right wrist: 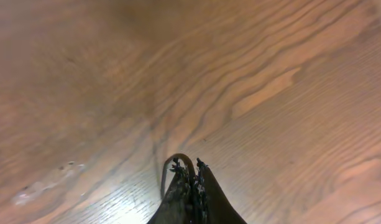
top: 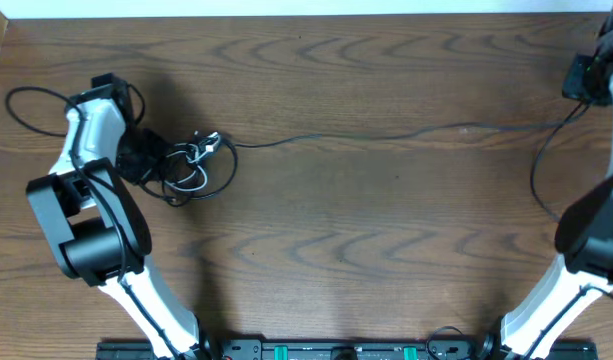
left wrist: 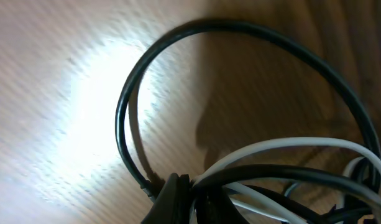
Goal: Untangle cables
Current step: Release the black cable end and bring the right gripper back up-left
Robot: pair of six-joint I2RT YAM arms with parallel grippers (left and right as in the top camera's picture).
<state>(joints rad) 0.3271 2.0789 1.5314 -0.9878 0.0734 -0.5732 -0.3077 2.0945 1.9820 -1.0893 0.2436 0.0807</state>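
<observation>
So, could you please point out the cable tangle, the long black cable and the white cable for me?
cable tangle [top: 191, 162], overhead view, middle of the knot.
long black cable [top: 386, 136], overhead view, mid-span.
white cable [left wrist: 289, 144], left wrist view, top of its arc.

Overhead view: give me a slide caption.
Left pincer grips the cable tangle; right pincer holds one black cable stretched across the table.
</observation>
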